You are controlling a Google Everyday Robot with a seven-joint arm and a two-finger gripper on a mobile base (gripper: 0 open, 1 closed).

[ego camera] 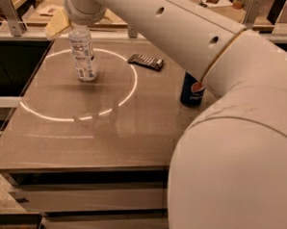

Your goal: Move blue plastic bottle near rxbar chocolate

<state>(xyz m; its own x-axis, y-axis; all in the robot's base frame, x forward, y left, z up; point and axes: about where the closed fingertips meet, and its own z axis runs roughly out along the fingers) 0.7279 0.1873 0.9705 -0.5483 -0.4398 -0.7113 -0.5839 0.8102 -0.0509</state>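
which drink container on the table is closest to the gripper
The tall clear plastic bottle with the white label, standing upright just below the gripper at its top; the blue Pepsi can stands well off to the right.

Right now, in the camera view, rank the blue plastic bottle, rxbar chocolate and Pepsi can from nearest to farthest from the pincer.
The pincer hovers at far left.
1. blue plastic bottle, just beneath it.
2. rxbar chocolate, far middle.
3. Pepsi can, right, beside the arm.
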